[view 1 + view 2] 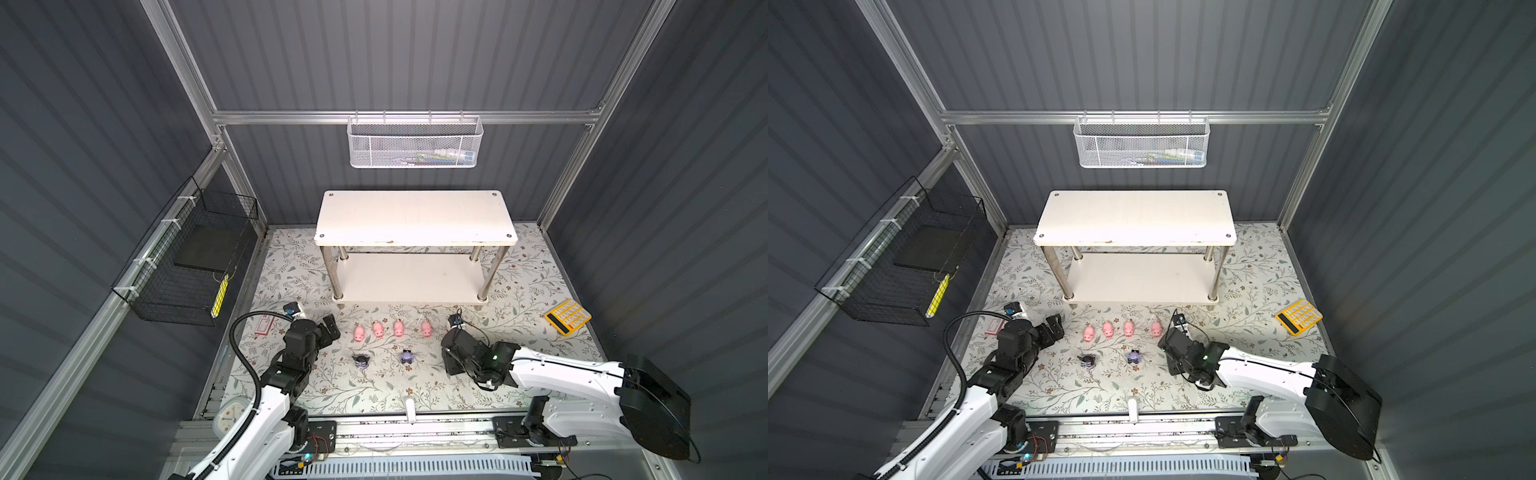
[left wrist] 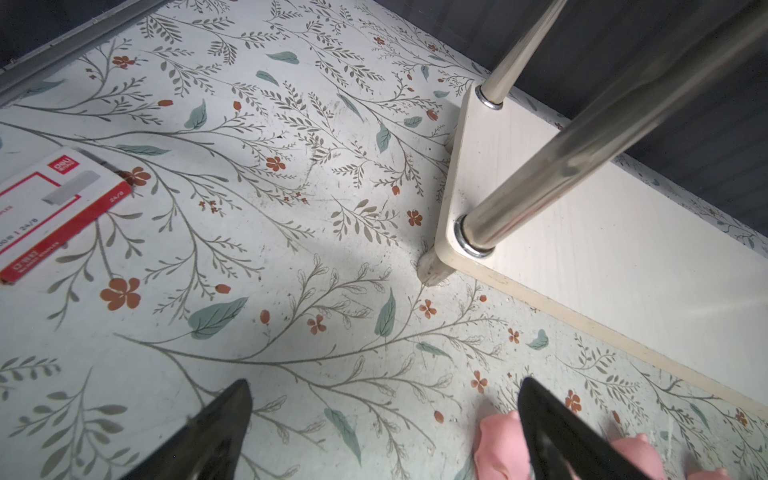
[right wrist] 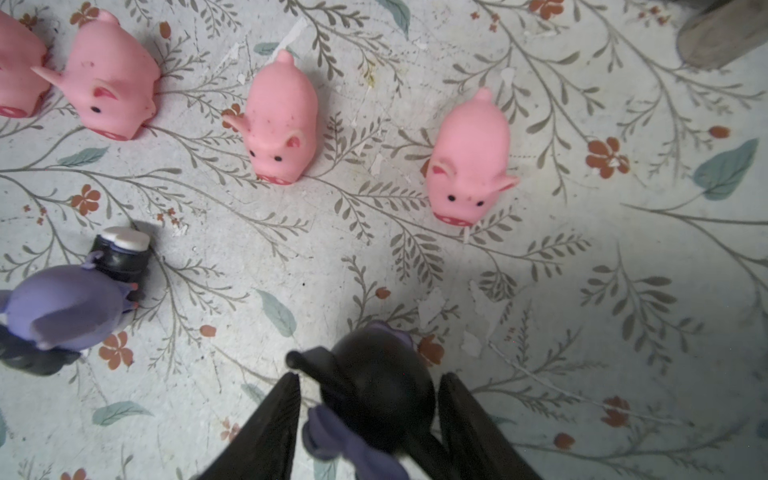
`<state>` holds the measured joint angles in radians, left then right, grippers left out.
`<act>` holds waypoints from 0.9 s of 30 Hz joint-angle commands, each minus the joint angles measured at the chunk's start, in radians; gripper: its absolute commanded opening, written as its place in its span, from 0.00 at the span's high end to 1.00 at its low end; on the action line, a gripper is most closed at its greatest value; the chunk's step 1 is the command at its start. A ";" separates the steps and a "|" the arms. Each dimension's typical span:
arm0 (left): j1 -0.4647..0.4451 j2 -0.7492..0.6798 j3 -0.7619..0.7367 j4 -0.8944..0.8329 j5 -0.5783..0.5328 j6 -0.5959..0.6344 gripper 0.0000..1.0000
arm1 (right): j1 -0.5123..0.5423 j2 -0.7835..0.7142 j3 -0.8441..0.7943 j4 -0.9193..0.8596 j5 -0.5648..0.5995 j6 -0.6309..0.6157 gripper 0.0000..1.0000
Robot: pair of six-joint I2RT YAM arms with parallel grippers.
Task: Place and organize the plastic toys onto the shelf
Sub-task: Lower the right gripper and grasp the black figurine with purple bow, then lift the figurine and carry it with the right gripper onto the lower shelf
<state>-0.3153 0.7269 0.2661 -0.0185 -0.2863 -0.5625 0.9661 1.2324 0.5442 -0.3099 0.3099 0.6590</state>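
Right fingers (image 3: 266, 428): lower right of centre in both top views, low over the tabletop (image 1: 374, 386). They stand on either side of a dark eared figure (image 3: 374, 395), close against it. Whether they clamp it I cannot tell.
Left fingers (image 2: 552, 432): lower left of centre, wide apart with nothing between them, near the left end of the pig row.
Loose figures: the left figure (image 1: 360, 360) and the right figure (image 1: 407, 356) lie on the tabletop in the lower middle, between the arms and apart from each other.
Pigs (image 1: 399, 328): four pink ones in a row just beyond the figures, snouts toward the arms.
Shelf (image 1: 415, 216): white, two tiers, standing in the middle of the frame beyond the pigs.
Calculator (image 1: 568, 316): yellow, at right, level with the pigs.
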 commanded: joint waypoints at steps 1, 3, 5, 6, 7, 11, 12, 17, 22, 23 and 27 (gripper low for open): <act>-0.007 0.001 -0.021 0.014 0.008 -0.014 0.00 | -0.007 0.009 0.028 -0.002 -0.003 -0.011 0.47; -0.007 0.000 -0.021 0.015 0.007 -0.016 0.00 | -0.009 0.014 0.028 -0.003 -0.004 -0.011 0.51; -0.007 0.000 -0.022 0.016 0.005 -0.015 0.00 | -0.011 0.016 0.030 -0.005 -0.005 -0.012 0.55; -0.007 0.000 -0.023 0.017 0.005 -0.014 0.00 | -0.011 0.018 0.031 -0.005 -0.005 -0.012 0.57; -0.007 0.000 -0.024 0.018 0.005 -0.014 0.00 | -0.010 0.020 0.031 -0.007 -0.005 -0.013 0.58; -0.007 0.009 -0.025 0.025 0.004 -0.015 0.00 | -0.010 0.021 0.036 -0.014 -0.003 -0.017 0.64; -0.007 0.012 -0.025 0.027 0.003 -0.014 0.00 | -0.011 0.018 0.037 -0.018 -0.004 -0.018 0.65; -0.007 0.026 -0.025 0.039 0.005 -0.013 0.00 | -0.010 -0.015 0.045 -0.056 -0.015 -0.028 0.70; -0.007 0.034 -0.026 0.046 0.005 -0.010 0.00 | -0.012 -0.098 0.097 -0.194 0.001 -0.075 0.71; -0.007 0.034 -0.027 0.047 0.004 -0.009 0.00 | -0.013 -0.107 0.112 -0.219 0.012 -0.092 0.71; -0.007 0.037 -0.035 0.058 0.004 -0.006 0.00 | -0.078 -0.183 0.198 -0.284 0.013 -0.201 0.71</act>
<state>-0.3157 0.7612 0.2493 0.0135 -0.2867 -0.5625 0.9283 1.0821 0.6792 -0.5182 0.3000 0.5541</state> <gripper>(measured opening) 0.997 0.402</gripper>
